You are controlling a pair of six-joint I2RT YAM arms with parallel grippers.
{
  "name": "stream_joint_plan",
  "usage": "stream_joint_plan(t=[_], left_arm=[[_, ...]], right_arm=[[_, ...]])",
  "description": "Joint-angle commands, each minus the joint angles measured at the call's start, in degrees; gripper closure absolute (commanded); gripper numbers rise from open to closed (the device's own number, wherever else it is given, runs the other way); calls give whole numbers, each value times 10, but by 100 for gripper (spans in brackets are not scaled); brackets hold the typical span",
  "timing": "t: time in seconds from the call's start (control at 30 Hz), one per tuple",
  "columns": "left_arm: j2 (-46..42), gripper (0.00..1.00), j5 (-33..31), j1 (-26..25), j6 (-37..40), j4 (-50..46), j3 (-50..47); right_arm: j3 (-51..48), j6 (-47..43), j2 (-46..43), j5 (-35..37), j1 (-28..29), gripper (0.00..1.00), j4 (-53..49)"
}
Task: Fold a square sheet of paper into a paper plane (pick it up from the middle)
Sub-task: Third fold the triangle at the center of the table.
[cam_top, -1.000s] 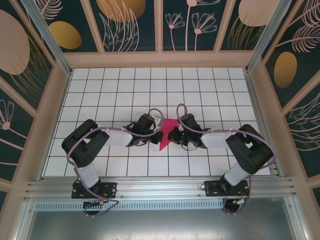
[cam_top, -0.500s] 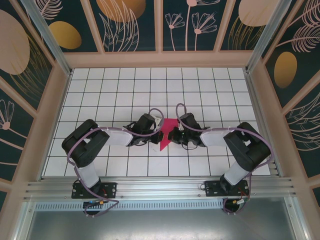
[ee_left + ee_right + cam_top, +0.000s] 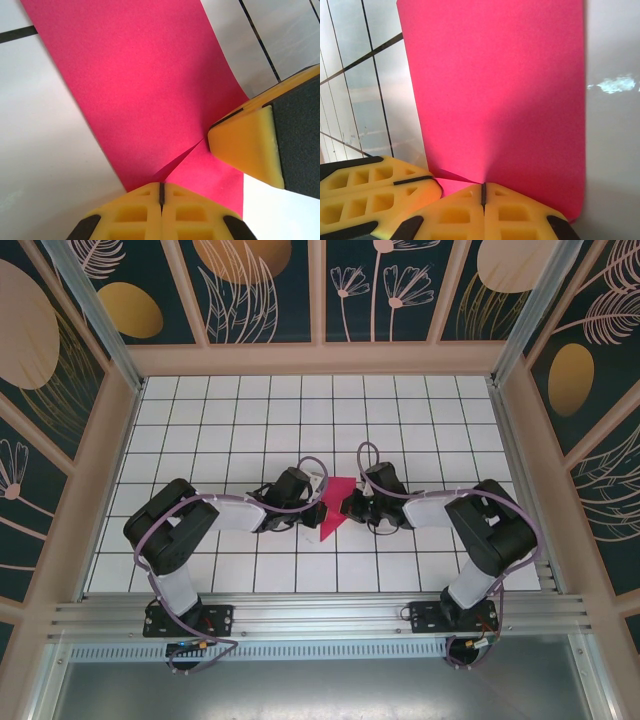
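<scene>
Folding looks barely begun: your square sheet of paper lies between the two arms on the middle of the tiled table, a narrow magenta shape (one fold, as far as I can judge), no pointed dart yet. Your left gripper has its fingers clamped together on the paper's edge, and your shut right gripper presses along the fold. Nose and wing folds remain

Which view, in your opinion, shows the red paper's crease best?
Left wrist: the paper is close up, its crease running into the shut left gripper. Right wrist shows a mostly flat face; top external, a small distant sliver.
</scene>
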Motion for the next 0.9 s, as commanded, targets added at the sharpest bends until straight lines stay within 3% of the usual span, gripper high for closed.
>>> stream_joint_plan(t=[0.0, 0.2, 0.37, 0.6, 0.87], left_arm=[[22, 100, -27, 2, 5, -71, -10], [21, 100, -29, 1, 4, -71, -12], [24, 100, -26, 1, 3, -71, -9], [22, 100, -25, 1, 3, -74, -8], [23, 100, -23, 2, 4, -73, -9]], right_arm=[[9, -22, -20, 6, -8, 97, -33], [8, -40, -58, -15, -39, 96, -34], [-11, -36, -23, -38, -48, 96, 1], [-23, -35, 10, -10, -53, 96, -2], [9, -61, -56, -15, -59, 95, -53]])
